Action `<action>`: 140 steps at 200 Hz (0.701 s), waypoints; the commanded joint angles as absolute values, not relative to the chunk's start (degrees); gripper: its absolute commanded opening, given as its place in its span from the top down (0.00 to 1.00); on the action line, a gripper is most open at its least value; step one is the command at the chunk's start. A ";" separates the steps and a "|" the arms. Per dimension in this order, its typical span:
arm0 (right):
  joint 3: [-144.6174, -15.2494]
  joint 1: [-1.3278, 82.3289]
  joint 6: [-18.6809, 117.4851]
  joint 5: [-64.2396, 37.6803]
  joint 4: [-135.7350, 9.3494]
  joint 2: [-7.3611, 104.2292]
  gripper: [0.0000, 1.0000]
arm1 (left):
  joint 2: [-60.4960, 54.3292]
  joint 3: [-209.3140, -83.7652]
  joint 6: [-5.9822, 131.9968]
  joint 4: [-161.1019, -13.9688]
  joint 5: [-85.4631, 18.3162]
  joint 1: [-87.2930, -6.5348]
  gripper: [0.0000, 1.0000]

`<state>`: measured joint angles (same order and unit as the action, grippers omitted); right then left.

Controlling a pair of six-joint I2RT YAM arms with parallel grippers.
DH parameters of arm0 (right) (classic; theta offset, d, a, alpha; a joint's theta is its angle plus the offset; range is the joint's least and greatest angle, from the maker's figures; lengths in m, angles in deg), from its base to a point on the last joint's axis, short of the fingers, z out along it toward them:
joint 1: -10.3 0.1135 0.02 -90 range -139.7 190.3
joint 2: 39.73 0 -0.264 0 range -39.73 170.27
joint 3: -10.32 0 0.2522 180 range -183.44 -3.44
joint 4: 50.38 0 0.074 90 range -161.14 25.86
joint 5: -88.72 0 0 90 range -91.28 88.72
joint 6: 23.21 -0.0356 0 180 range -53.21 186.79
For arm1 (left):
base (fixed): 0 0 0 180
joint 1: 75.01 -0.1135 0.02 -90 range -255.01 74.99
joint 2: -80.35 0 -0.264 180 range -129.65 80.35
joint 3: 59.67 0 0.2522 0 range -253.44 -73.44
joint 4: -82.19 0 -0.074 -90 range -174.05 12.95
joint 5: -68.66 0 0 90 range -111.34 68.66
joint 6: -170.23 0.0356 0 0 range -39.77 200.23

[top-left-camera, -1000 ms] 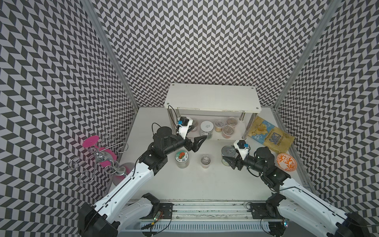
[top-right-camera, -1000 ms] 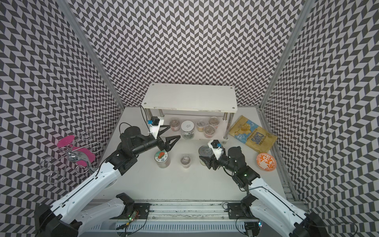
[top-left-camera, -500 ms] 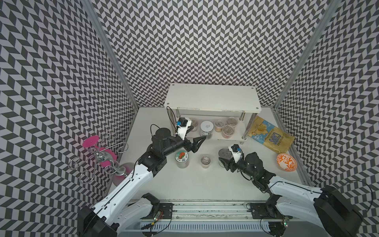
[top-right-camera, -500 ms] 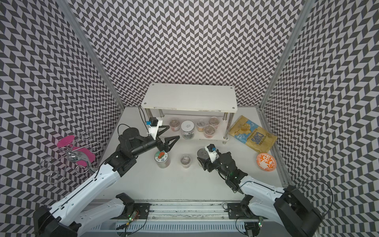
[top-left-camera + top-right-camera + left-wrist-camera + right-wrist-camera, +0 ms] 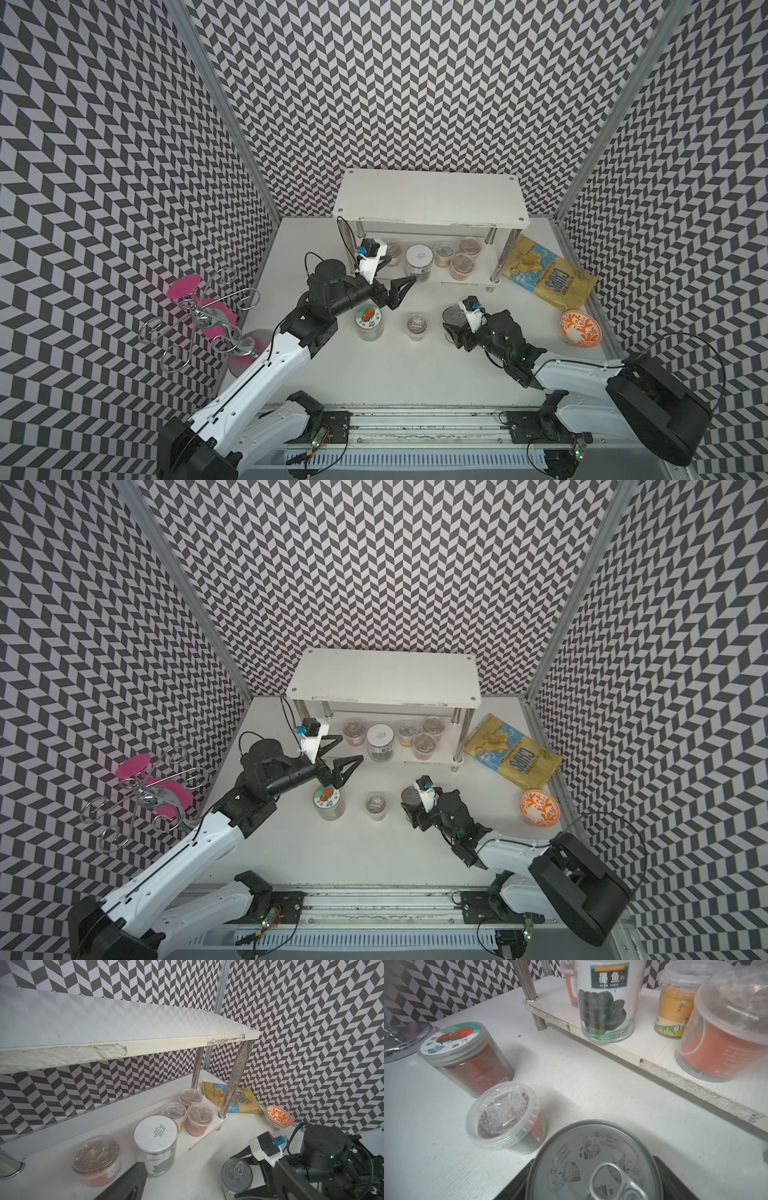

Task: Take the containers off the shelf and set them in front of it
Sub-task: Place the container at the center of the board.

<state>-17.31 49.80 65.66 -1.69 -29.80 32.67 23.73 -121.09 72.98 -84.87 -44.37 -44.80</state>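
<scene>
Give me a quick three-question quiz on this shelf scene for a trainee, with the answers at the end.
1. How many containers stand on the lower tier of the shelf?
2. True or false: the left end effector is shut on the white-lidded jar.
3. What sits between the fingers of the right end effector? A) the strawberry-lid jar B) the tin can C) the orange bowl

Key: 1. Five. 2. False: it is open and empty, just in front of that jar. 3. B.
</scene>
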 commanded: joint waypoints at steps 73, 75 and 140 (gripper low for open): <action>-17.96 50.20 64.11 0.27 -31.14 27.57 0.04 | 22.65 -121.38 74.42 -84.98 -46.13 -45.81 0.01; -18.08 50.20 64.14 0.25 -31.46 27.32 0.03 | 22.61 -121.43 74.51 -84.90 -46.24 -45.78 0.01; -22.89 50.14 64.50 6.63 -44.19 12.94 0.00 | 21.90 -122.28 76.07 -82.41 -46.92 -46.66 0.01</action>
<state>-19.89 49.94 64.74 2.47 -40.29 18.22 21.95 -121.09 74.73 -83.89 -45.68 -45.98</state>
